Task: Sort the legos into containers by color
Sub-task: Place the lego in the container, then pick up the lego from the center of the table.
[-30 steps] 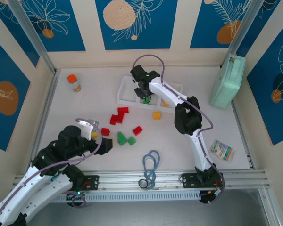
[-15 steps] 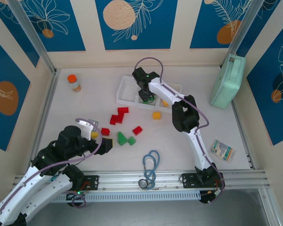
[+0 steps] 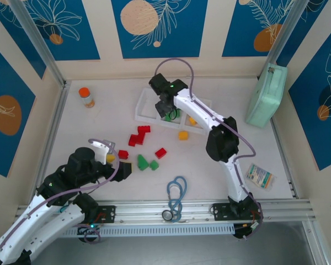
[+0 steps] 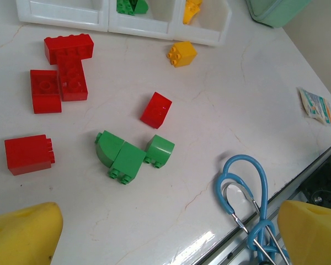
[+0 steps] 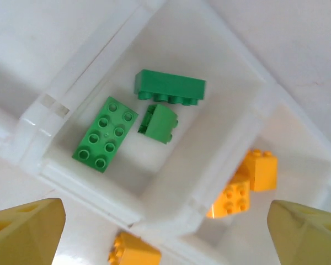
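Right end effector (image 5: 165, 229) hangs spread and empty over the middle container (image 5: 209, 135) where three green legos (image 5: 154, 110) lie, so lift straight up clear of its walls before fetching more.

Your top camera: high, behind, over the whole white table (image 3: 88, 132). Your left wrist: low, oblique. Right wrist: close, straight down. Shared: low white plastic tray (image 3: 146, 107).

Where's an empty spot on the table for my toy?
Bare table lies between the bottle and the red legos, and between the right arm and the mint case. It's crowded in the middle around the red and green legos.
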